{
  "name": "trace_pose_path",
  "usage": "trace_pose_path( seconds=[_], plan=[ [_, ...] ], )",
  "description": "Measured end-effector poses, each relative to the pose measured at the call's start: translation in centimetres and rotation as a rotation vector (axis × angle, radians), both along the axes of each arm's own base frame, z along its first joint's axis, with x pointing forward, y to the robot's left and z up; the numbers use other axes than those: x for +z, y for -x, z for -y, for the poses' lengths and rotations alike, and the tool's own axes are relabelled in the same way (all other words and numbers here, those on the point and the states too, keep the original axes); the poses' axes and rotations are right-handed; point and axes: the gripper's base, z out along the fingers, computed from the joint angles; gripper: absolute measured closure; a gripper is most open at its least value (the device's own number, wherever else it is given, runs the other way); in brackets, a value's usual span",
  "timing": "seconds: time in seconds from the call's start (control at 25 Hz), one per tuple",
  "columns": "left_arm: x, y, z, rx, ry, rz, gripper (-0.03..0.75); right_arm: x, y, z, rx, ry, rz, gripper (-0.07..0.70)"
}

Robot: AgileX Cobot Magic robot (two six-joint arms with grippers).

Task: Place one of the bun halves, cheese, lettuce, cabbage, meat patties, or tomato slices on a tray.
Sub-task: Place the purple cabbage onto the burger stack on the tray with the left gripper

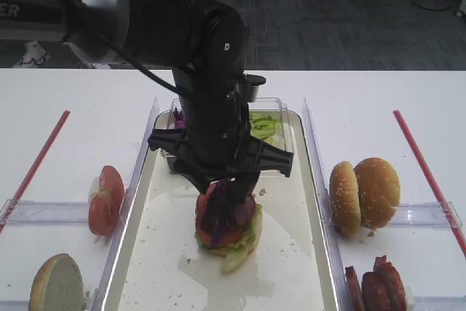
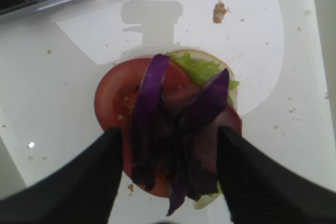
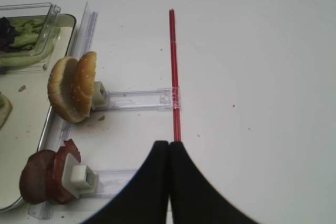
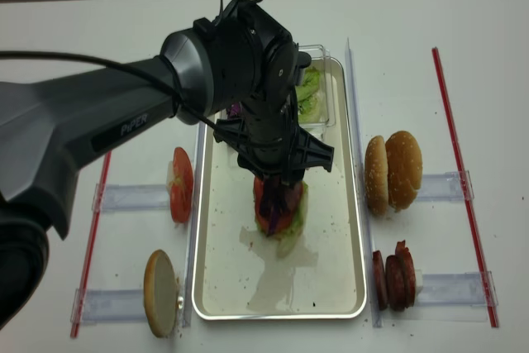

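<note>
On the tray [image 1: 160, 253] stands a stack of lettuce [image 2: 202, 69] and a tomato slice [image 2: 115, 98], with purple cabbage [image 2: 173, 129] draped on top. My left gripper [image 2: 169, 140] hangs just above it, open, one finger on each side of the cabbage shreds with gaps showing. My right gripper [image 3: 169, 143] is shut and empty over the bare table by a red strip [image 3: 173, 66]. Bun halves [image 3: 71, 87] and meat patties [image 3: 44, 177] stand in holders right of the tray. More tomato slices [image 1: 105, 200] and a bun half [image 1: 57, 283] stand on its left. Cheese is out of view.
A clear plastic tub [image 1: 273, 125] with green leaves and purple shreds sits at the tray's far end, partly behind the left arm. Clear plastic rails [image 1: 317, 172] run along both long sides of the tray. A second red strip [image 1: 36, 162] lies at the far left.
</note>
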Motion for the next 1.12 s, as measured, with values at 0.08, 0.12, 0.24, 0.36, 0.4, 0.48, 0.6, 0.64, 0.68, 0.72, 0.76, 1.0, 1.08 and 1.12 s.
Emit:
trace_pose_path(
  seconds=[0.08,0.12,0.24,0.36,0.4,0.48,0.6,0.64,0.68,0.72,0.76,1.0,1.08,1.12],
  plan=[
    [0.0,0.0,0.0,-0.001,-0.001,0.001,0.302,0.0,0.0,0.0,0.000,0.000,0.000,0.595],
    [0.0,0.0,0.0,-0.001,-0.001,0.001,0.275,0.0,0.0,0.0,0.000,0.000,0.000,0.595],
    [0.0,0.0,0.0,-0.003,-0.005,0.005,0.197,0.0,0.0,0.0,0.000,0.000,0.000,0.595],
    [0.0,-0.1,-0.1,-0.004,-0.008,0.008,0.140,0.0,0.0,0.0,0.000,0.000,0.000,0.595],
    [0.0,-0.1,-0.1,-0.005,-0.010,0.008,0.125,0.0,0.0,0.0,0.000,0.000,0.000,0.595],
    [0.0,-0.1,-0.1,-0.006,-0.013,0.007,0.106,0.0,0.0,0.0,0.000,0.000,0.000,0.595],
    [0.0,-0.1,-0.1,-0.007,-0.017,0.010,0.099,0.0,0.0,0.0,0.000,0.000,0.000,0.595],
    [0.0,-0.1,-0.1,-0.007,-0.017,0.010,0.097,0.0,0.0,0.0,0.000,0.000,0.000,0.595],
    [0.0,-0.1,-0.1,-0.008,-0.018,0.011,0.097,0.0,0.0,0.0,0.000,0.000,0.000,0.595],
    [0.0,-0.1,-0.1,-0.008,-0.018,0.011,0.096,0.0,0.0,0.0,0.000,0.000,0.000,0.595],
    [0.0,-0.1,-0.2,-0.009,-0.019,0.012,0.095,0.0,0.0,0.0,0.000,0.000,0.000,0.595],
    [0.1,-0.5,-0.8,0.005,-0.040,0.003,0.095,0.0,0.0,0.0,0.000,0.000,0.000,0.595],
    [0.4,-1.0,-1.2,0.024,-0.040,0.003,0.095,0.0,0.0,0.0,0.000,0.000,0.000,0.595],
    [0.6,-1.3,-1.4,0.032,-0.038,0.005,0.095,0.0,0.0,0.0,0.000,0.000,0.000,0.595]
  ],
)
